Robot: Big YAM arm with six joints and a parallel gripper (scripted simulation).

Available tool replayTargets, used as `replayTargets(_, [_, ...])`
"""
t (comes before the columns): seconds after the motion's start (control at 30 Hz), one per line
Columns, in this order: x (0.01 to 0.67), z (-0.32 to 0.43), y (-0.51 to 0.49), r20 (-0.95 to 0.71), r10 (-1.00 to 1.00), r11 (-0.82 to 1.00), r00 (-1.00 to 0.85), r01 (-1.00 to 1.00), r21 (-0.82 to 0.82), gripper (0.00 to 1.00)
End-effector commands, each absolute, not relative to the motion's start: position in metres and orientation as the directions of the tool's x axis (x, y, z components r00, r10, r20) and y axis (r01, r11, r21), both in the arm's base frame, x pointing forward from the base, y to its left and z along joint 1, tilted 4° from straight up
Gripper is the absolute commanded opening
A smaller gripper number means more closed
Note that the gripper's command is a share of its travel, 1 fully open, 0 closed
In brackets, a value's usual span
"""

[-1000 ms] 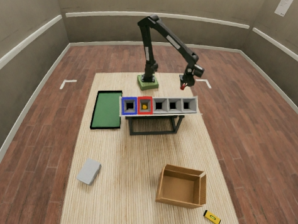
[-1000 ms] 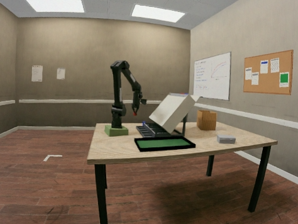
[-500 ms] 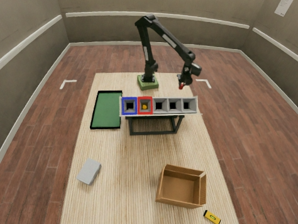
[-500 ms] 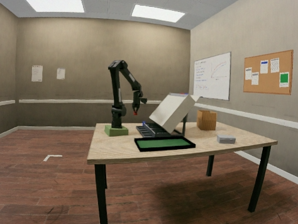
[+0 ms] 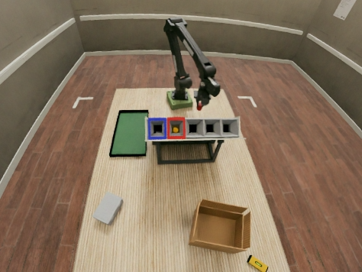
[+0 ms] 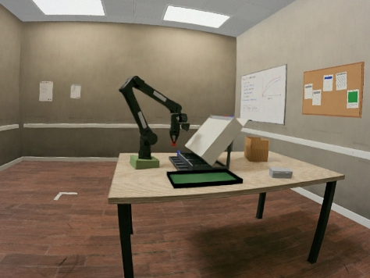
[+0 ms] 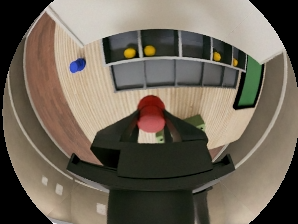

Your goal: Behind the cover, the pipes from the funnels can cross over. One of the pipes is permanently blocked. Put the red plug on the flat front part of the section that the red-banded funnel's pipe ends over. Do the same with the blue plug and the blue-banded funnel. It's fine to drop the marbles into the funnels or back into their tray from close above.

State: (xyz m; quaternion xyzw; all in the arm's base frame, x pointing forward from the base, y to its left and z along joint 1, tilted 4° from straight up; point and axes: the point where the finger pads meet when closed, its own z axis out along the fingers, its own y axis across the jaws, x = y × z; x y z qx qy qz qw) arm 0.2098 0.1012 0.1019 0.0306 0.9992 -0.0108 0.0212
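My gripper [image 5: 199, 104] is shut on the red plug [image 5: 199, 108] and holds it in the air on the arm's side of the funnel rack. It also shows in the side view [image 6: 173, 143]. In the wrist view the red plug [image 7: 152, 112] hangs just short of the sectioned tray's flat front strip [image 7: 173, 72]. Several yellow marbles [image 7: 150, 50] lie in the sections behind the strip. The blue plug [image 7: 77, 64] lies on the table to one side of the tray. The blue-banded funnel [image 5: 156, 128] stands leftmost, and the red-banded funnel [image 5: 176, 128] beside it holds a yellow marble [image 5: 175, 130].
A white slanted cover [image 6: 214, 138] hides the pipes. A green marble tray [image 5: 129, 133] lies left of the rack. A grey block [image 5: 108, 208], an open cardboard box [image 5: 221, 226] and a small yellow tool [image 5: 257, 263] lie nearer the camera. The arm's green base [image 5: 179, 100] stands behind the rack.
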Motion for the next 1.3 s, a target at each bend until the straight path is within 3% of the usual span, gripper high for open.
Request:
replayTargets(0.0, [0.216,0.11,0.077,-0.053,-0.01,1.0,-0.999,-0.01,-0.003,0.0])
replayTargets(0.33, [0.226,0.114,0.004,-0.078,-0.01,1.0,-0.997,-0.012,0.025,0.0])
replayTargets(0.97, [0.226,0.114,0.002,-0.078,-0.012,1.0,-0.997,-0.013,0.016,0.0])
replayTargets(1.27, [0.231,0.054,0.002,-0.079,-0.012,1.0,-0.997,-0.013,0.015,0.0])
